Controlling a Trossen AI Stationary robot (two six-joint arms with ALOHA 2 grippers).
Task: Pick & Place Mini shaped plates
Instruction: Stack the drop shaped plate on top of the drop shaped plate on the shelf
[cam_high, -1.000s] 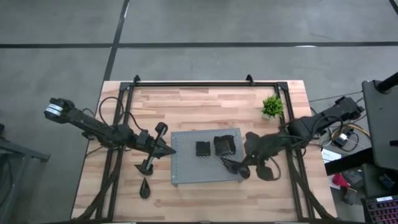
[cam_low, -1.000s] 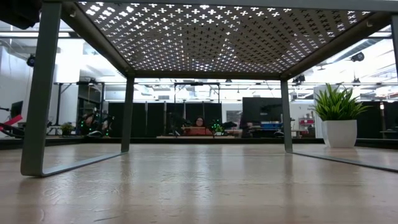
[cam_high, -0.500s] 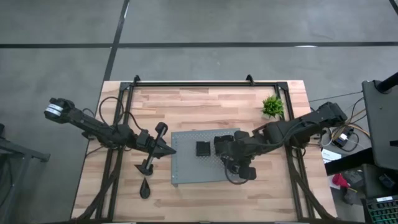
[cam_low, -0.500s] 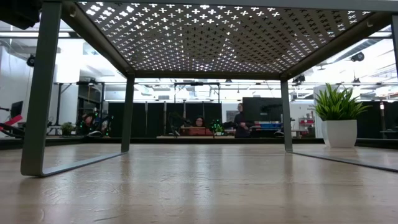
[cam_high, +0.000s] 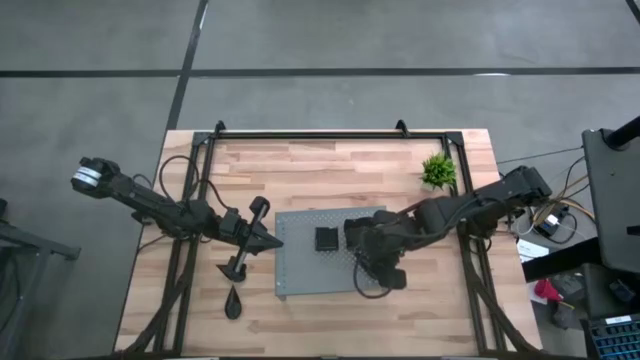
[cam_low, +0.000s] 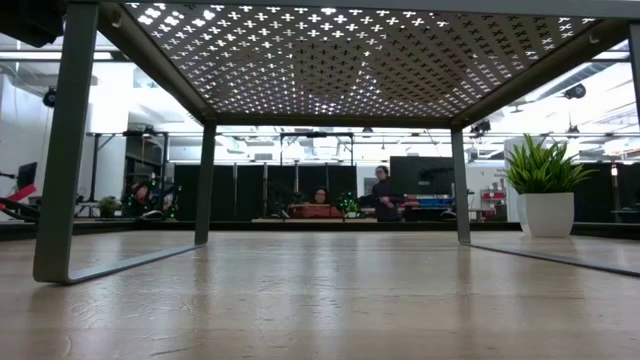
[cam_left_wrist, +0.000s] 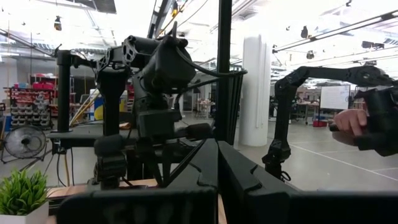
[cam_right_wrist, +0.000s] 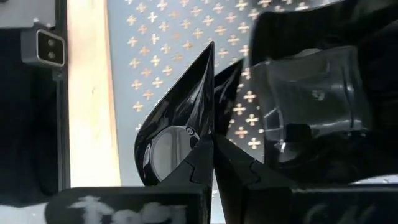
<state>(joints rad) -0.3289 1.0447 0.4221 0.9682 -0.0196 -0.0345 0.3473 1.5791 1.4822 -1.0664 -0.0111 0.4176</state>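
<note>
My right gripper (cam_right_wrist: 213, 146) pinches the rim of a teardrop plate (cam_right_wrist: 177, 130) over the board (cam_high: 300, 270), its point aimed away from my wrist, just beside the two plates (cam_high: 327, 239) there; my left gripper (cam_high: 270, 243) waits shut, empty

floor: grey concrete (cam_high: 400, 40), dark seams | ceiling lights (cam_low: 365, 130) | far room: dark partitions (cam_low: 240, 195)
</note>
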